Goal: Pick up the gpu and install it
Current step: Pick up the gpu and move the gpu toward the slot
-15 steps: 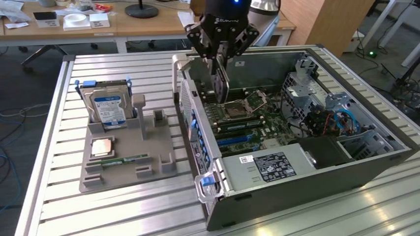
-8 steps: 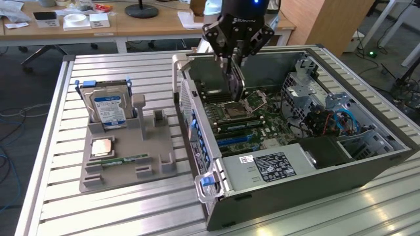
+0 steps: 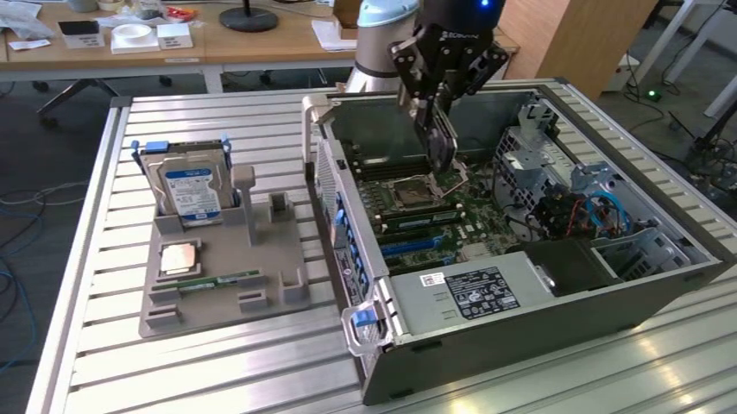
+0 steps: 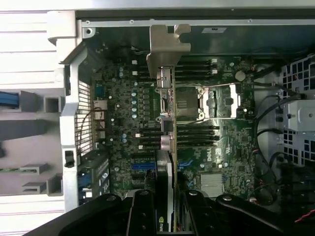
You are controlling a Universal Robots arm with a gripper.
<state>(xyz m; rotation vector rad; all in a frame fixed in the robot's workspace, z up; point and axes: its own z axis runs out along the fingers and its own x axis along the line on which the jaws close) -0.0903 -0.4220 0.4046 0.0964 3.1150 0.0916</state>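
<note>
- The gpu (image 3: 440, 142) hangs on edge over the motherboard (image 3: 444, 220) inside the open computer case (image 3: 519, 323).
- The gripper (image 3: 437, 105) clamps it, fingers (image 4: 142, 214) partly closed on both faces.
- A hard drive (image 3: 192, 194) stands in a grey holder (image 3: 219, 306) at the exterior view's left.

Slatted tabletop (image 3: 230, 371) beneath my arm, bearing two items. Open computer case (image 3: 519, 332) toward the exterior view's right; grey parts holder (image 3: 213, 309) just beside it.
</note>
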